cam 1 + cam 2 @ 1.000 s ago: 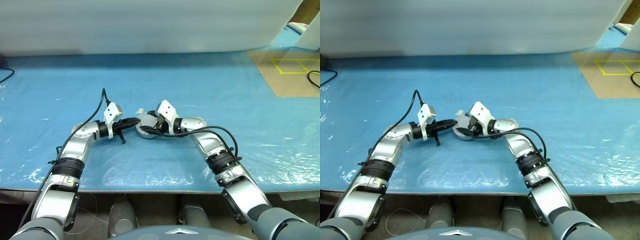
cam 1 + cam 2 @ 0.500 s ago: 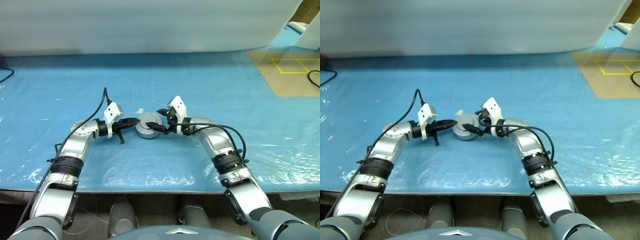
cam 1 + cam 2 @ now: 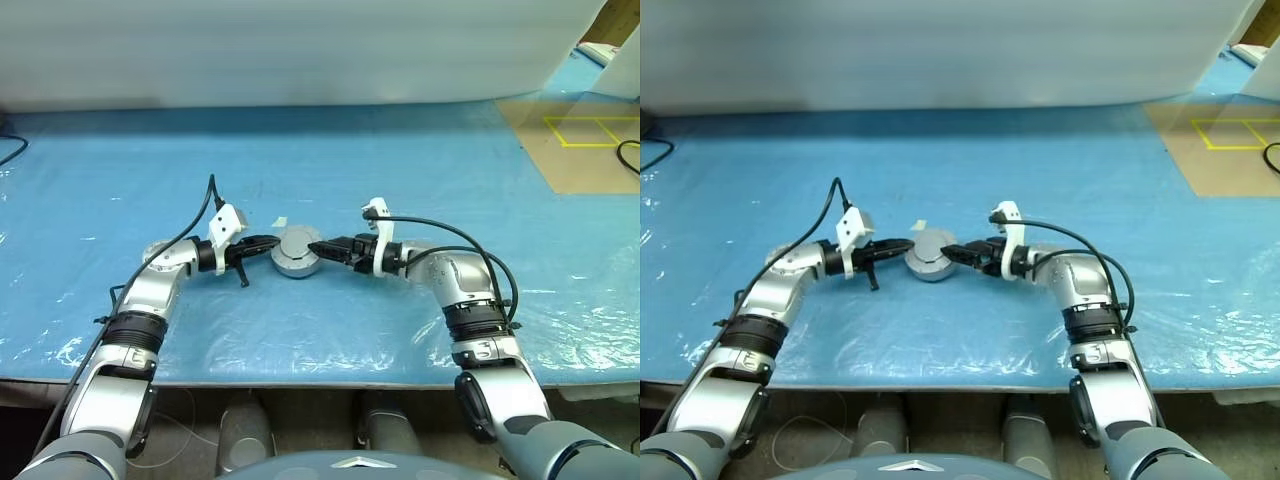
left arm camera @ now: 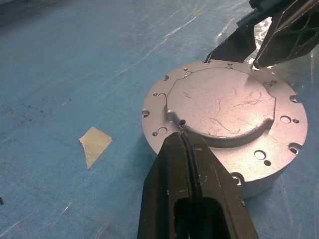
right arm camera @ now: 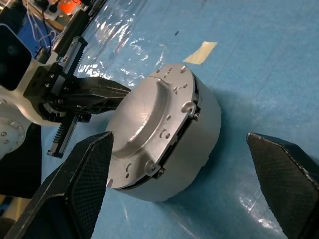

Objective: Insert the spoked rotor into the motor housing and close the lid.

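Near the middle of the blue-covered counter [image 3: 120,200], toward its front edge, the housing [image 3: 296,262] is sitting with the lid [image 4: 222,102] already on top, so the rotor is presumably sealed inside. Left hand [image 3: 272,241], fingers pressed fully together and holding nothing, is resting its tip on the lid's rim, likely steadying it. Right hand [image 3: 318,248] is standing wide open and empty just beside the housing, apparently letting go after seating the lid.
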